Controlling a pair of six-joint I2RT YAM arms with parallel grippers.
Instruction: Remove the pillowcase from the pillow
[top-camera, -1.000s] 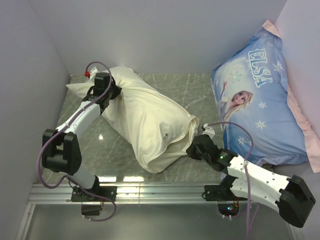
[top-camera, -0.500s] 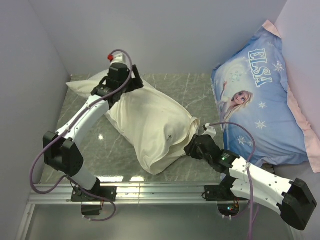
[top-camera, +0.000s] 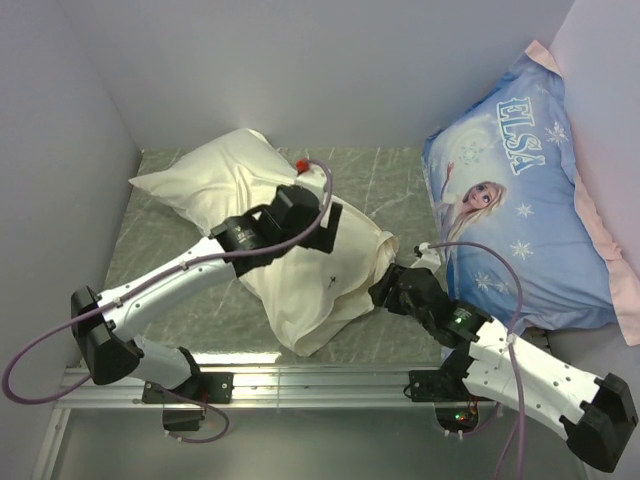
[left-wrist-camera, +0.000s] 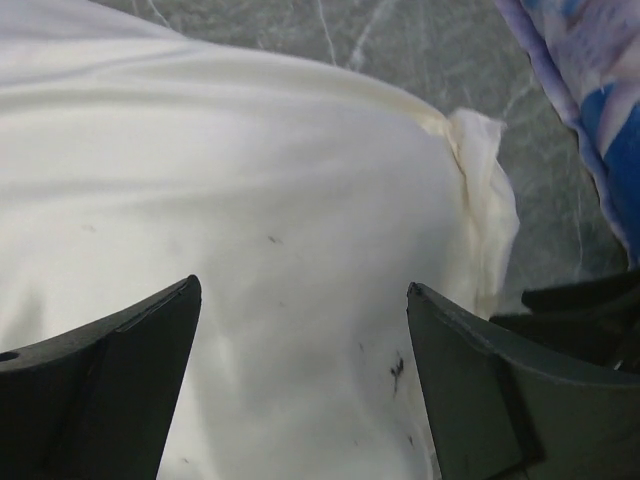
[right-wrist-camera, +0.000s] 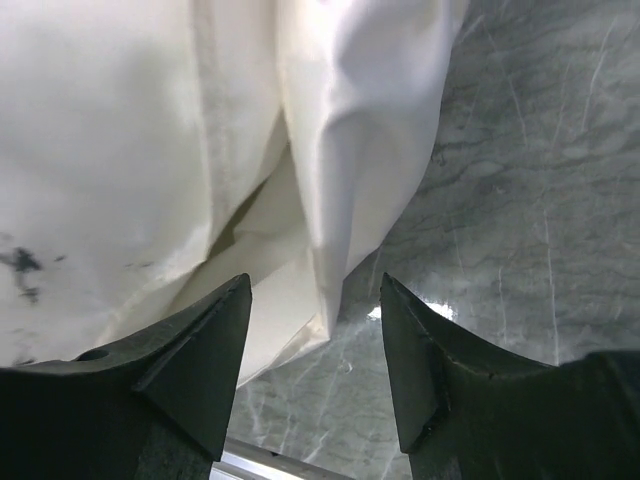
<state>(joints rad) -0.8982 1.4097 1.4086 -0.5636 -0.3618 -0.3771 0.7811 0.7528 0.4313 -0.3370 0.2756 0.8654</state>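
Note:
The cream pillowcase (top-camera: 300, 260) lies diagonally across the marble table (top-camera: 400, 170), bulging with the pillow, which stays hidden inside it. Its open hem (top-camera: 385, 248) points right. My left gripper (top-camera: 335, 222) hovers open over the case's right half; in the left wrist view its gripper (left-wrist-camera: 303, 288) has only cream fabric (left-wrist-camera: 250, 200) below the fingers. My right gripper (top-camera: 385, 293) stands open at the hem's near corner. In the right wrist view a hanging fold of the pillowcase (right-wrist-camera: 335, 200) ends between the spread fingers of that gripper (right-wrist-camera: 315, 282), unpinched.
A large blue ELSA pillow (top-camera: 520, 200) leans against the right wall, close to the hem. Grey walls close the left and back. A metal rail (top-camera: 300, 385) runs along the near edge.
My left gripper let go of the far-left end, opened, and swung right across the pillow toward the hem. My right gripper's jaws spread apart at the hem corner.

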